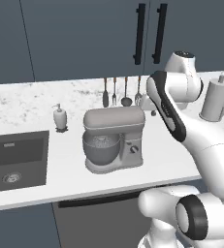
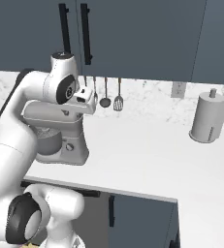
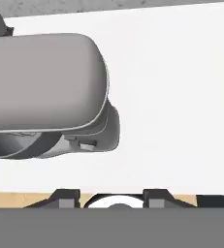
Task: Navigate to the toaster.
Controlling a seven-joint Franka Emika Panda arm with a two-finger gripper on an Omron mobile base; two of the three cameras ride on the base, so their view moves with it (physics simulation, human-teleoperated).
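Note:
The toaster is out of view. My gripper hangs open above the white counter, with nothing between its two dark fingertips. In the right base view the hand sits over the top of a grey stand mixer. That mixer takes up the left of the hand view, seen from above. From the left base camera it stands mid-counter with its bowl under the head.
A sink lies at the left, with a soap dispenser to the right of it. Utensils hang on the backsplash. A paper towel holder stands at the right. Bare counter spreads between mixer and holder. Dark cabinets hang above.

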